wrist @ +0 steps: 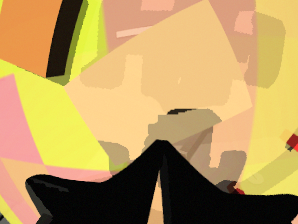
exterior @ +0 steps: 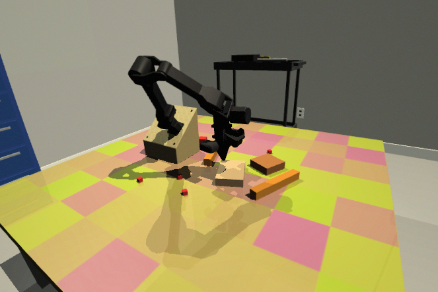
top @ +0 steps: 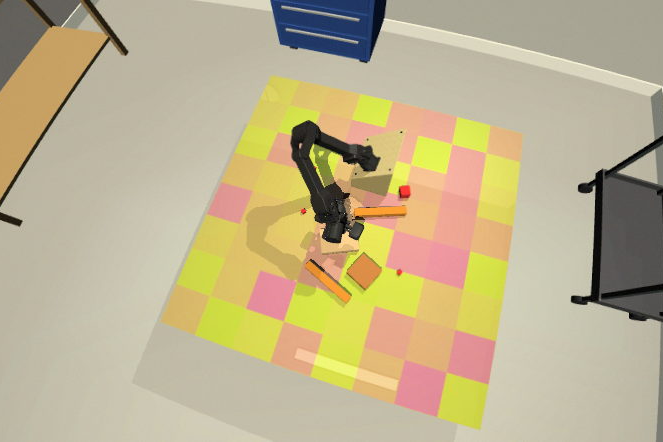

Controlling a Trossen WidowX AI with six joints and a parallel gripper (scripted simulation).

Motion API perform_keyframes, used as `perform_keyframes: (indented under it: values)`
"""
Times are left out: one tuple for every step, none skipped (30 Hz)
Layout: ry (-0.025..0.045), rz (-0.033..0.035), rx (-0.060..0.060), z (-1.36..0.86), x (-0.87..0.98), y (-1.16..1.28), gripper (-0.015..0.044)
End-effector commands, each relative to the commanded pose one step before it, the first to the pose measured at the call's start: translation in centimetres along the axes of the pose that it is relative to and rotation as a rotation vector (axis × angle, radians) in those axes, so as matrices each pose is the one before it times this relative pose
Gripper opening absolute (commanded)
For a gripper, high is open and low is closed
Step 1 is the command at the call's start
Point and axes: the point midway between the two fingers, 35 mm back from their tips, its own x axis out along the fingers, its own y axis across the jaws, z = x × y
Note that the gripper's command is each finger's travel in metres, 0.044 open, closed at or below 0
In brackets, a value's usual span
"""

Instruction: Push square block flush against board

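Observation:
The tan board (top: 341,246) (exterior: 234,169) (wrist: 130,85) lies flat on the table, partly hidden by the arm in the top view. The brown-orange square block (top: 364,271) (exterior: 267,162) (wrist: 25,32) lies flat beside it, turned at an angle to it. One block corner is close to a board corner; no whole sides meet, and I cannot tell whether the corners touch. My gripper (exterior: 223,159) (wrist: 161,145) is shut and empty, pointing down at the board's end nearer the arm base. Whether its tips touch the board is unclear. The arm hides the tips in the top view.
One orange bar (top: 328,282) (exterior: 276,183) lies beyond the board and block. Another orange bar (top: 380,211) (exterior: 209,158) lies near the sloped arm base (top: 389,148) (exterior: 189,137). A larger red cube (top: 404,191) and several small red cubes lie around.

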Motion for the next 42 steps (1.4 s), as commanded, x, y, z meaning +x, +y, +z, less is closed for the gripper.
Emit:
perform_keyframes:
  values:
    - [0.00213, -0.01034, -0.1547, -0.061, 0.032, -2.146, 0.0]
    - [0.00009, -0.00155, -0.0342, -0.071, 0.003, -0.451, 0.0]
    - [0.00019, -0.00165, -0.0342, -0.093, 0.004, -0.448, 0.0]
    - [0.00031, -0.00175, -0.0342, -0.116, 0.004, -0.443, 0.0]
    - [0.00043, -0.00184, -0.0341, -0.138, 0.005, -0.437, 0.0]
    - [0.00056, -0.00193, -0.0342, -0.16, 0.005, -0.429, 0.0]
    - [0.0007, -0.002, -0.0341, -0.182, 0.006, -0.421, 0.0]
    - [0.00085, -0.00207, -0.0342, -0.203, 0.006, -0.412, 0.0]
    - [0.001, -0.00212, -0.0342, -0.224, 0.007, -0.401, 0.0]
    - [0.00116, -0.00217, -0.0342, -0.244, 0.007, -0.39, 0.0]
    - [0.00133, -0.0022, -0.0342, -0.263, 0.008, -0.377, 0.0]
    - [0.0015, -0.00222, -0.0342, -0.282, 0.008, -0.363, 0.0]
    - [0.00136, -0.00183, -0.0279, -0.245, 0.007, -0.286, 0.0]
    - [0.00087, -0.0011, -0.0168, -0.153, 0.004, -0.166, 0.0]
    - [0.0003, -0.00037, -0.0056, -0.052, 0.002, -0.054, 0.0]
    - [0.0, 0.0, 0.0, 0.0, 0.0, 0.0, 0.0]
    - [0.0, 0.0, 0.0, 0.0, 0.0, 0.0, 0.0]
    - [0.0, 0.0, 0.0, 0.0, 0.0, 0.0, 0.0]
    - [0.0, 0.0, 0.0, 0.0, 0.0, 0.0, 0.0]
    - [0.0, 0.0, 0.0, 0.0, 0.0, 0.0, 0.0]
    - [0.0, 0.0, 0.0, 0.0, 0.0, 0.0, 0.0]
    - [-0.00005, 0.00016, 0.0, 0.021, 0.23, -0.002, 0.0]
    - [-0.0001, 0.00034, 0.0, 0.05, 0.688, -0.006, 0.0]
    - [0.00002, 0.00008, 0.0, 0.038, 1.139, -0.008, 0.0]
    - [0.00042, -0.00079, -0.0001, -0.036, 1.463, -0.004, 0.0]
    - [0.00066, -0.00128, -0.0002, -0.092, 1.109, 0.005, 0.0]
    - [0.00055, -0.00104, -0.0002, -0.081, 0.657, 0.007, 0.0]
    - [0.00021, -0.00039, -0.0001, -0.031, 0.217, 0.003, 0.0]
    - [0.0, 0.0, 0.0, 0.0, 0.0, 0.0, 0.0]
    - [0.0, 0.0, 0.0, 0.0, 0.0, 0.0, 0.0]
    - [0.0, 0.0, 0.0, 0.0, 0.0, 0.0, 0.0]
    - [0.0, 0.0, 0.0, 0.0, 0.0, 0.0, 0.0]
    - [-0.00001, 0.00001, 0.0, 0.017, 0.0, -0.003, 0.0]
    - [-0.00003, 0.00003, 0.0, 0.033, -0.001, -0.005, 0.0]
    - [-0.00004, 0.00004, 0.0, 0.049, -0.001, -0.008, 0.0]
    - [-0.00005, 0.00005, 0.0, 0.066, -0.002, -0.011, 0.0]
    - [-0.00007, 0.00006, 0.0, 0.082, -0.002, -0.013, 0.0]
    - [-0.00008, 0.00007, 0.0, 0.096, -0.002, -0.015, 0.0]
    - [-0.00008, 0.00007, 0.0001, 0.101, -0.002, -0.015, 0.0]
    - [-0.00008, 0.00007, 0.0001, 0.101, -0.002, -0.015, 0.0]
    - [-0.00008, 0.00007, 0.0001, 0.102, -0.002, -0.014, 0.0]
    - [-0.00008, 0.00007, 0.0, 0.102, -0.002, -0.014, 0.0]
